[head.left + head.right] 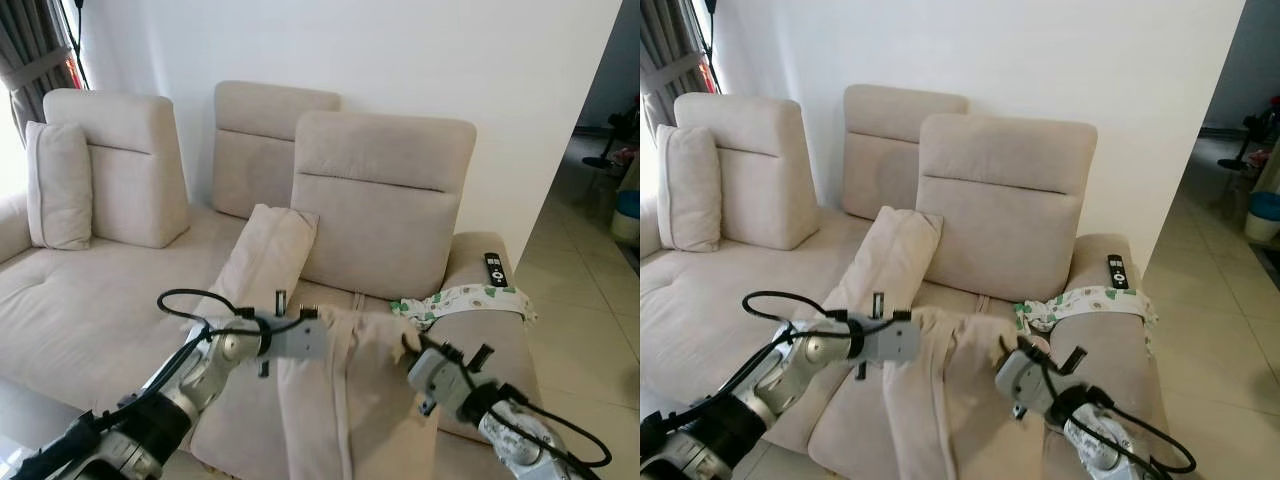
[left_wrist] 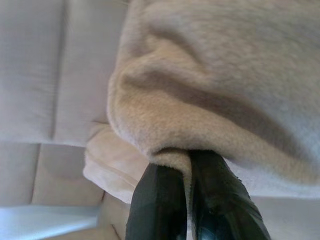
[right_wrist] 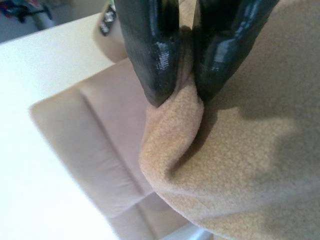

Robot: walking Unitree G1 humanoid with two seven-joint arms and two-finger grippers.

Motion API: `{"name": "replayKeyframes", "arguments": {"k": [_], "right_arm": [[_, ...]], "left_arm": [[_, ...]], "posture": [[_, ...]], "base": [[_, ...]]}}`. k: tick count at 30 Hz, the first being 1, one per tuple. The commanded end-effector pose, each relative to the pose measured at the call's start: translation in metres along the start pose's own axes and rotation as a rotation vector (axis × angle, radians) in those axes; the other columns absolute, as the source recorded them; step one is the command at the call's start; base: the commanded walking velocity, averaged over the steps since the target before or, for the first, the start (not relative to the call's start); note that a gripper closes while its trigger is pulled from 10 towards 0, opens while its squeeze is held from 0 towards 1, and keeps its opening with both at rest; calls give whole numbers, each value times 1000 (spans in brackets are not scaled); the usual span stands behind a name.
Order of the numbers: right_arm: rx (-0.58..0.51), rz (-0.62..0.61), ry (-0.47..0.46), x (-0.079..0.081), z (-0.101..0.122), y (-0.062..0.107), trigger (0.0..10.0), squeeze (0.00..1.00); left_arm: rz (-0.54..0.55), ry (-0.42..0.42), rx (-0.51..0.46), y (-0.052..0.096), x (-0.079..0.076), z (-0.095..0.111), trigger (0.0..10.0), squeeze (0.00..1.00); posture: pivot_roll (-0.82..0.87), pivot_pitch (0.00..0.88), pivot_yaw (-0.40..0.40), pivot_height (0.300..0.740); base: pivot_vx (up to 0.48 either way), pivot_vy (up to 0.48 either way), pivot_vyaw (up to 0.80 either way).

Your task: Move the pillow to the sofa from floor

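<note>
A beige fleece pillow [image 1: 340, 400] hangs lengthwise in front of me, over the seat of the beige sofa [image 1: 100, 300]. My left gripper [image 1: 322, 318] is shut on the pillow's top left corner, and my right gripper [image 1: 408, 345] is shut on its top right corner. In the left wrist view, the black fingers [image 2: 157, 200] pinch a fold of the pillow [image 2: 225, 75] above the seat cushions. The right wrist view has the fingers [image 3: 150, 55] clamped on a bunched edge of the pillow [image 3: 240, 165].
A second beige pillow [image 1: 265, 255] leans against the backrest just left of the held one. A third pillow [image 1: 58, 185] stands at the far left. A patterned cloth [image 1: 465, 298] and a black remote [image 1: 495, 269] lie on the right armrest. Tiled floor [image 1: 590, 300] runs along the right.
</note>
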State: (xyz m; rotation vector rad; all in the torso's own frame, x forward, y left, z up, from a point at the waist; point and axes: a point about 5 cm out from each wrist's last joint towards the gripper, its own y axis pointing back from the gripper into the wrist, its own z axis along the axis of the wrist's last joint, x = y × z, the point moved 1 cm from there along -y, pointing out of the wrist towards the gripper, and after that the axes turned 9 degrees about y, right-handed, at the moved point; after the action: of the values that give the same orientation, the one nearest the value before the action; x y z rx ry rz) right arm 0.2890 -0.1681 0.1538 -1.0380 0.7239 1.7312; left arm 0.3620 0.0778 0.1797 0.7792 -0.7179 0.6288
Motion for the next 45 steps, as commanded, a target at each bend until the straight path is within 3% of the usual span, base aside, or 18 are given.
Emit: {"name": "replayKeyframes", "arguments": {"k": [1,8,13,16,19,21,33,39,45], "right_arm": [[-126,-55,2,-10,26,-5,10000,0],[-139,-99,-8,-15,30,-6,10000,0],[-132,-165,-52,-20,31,-7,10000,0],[-131,-184,-63,-21,32,-7,10000,0],[-132,-229,-85,-23,35,-7,10000,0],[-133,-233,-86,-22,35,-7,10000,0],[-123,-217,-89,-20,31,-6,10000,0],[-132,-200,-71,-17,33,-6,10000,0],[-134,-196,-65,-17,33,-6,10000,0]], "left_arm": [[51,10,-133,-1,10,32,10000,0],[103,90,-217,0,21,46,10000,0],[226,279,-305,0,34,54,10000,0],[242,347,-328,-2,33,55,10000,0],[238,512,-389,-5,26,60,10000,0],[224,537,-399,-6,22,61,10000,0],[182,464,-405,-6,16,63,10000,0],[221,308,-422,-1,24,68,10000,0],[221,300,-436,1,28,71,10000,0]], "posture": [[-64,0,7,740],[-67,0,13,740],[-68,0,17,740],[-68,0,17,740],[-66,0,16,740],[-66,0,16,740],[-68,0,18,740],[-70,0,17,740],[-72,0,16,740]], "base": [[0,0,0],[0,0,0],[0,0,0],[0,0,0],[0,0,0],[0,0,0],[0,0,0],[0,0,0],[0,0,0]]}}
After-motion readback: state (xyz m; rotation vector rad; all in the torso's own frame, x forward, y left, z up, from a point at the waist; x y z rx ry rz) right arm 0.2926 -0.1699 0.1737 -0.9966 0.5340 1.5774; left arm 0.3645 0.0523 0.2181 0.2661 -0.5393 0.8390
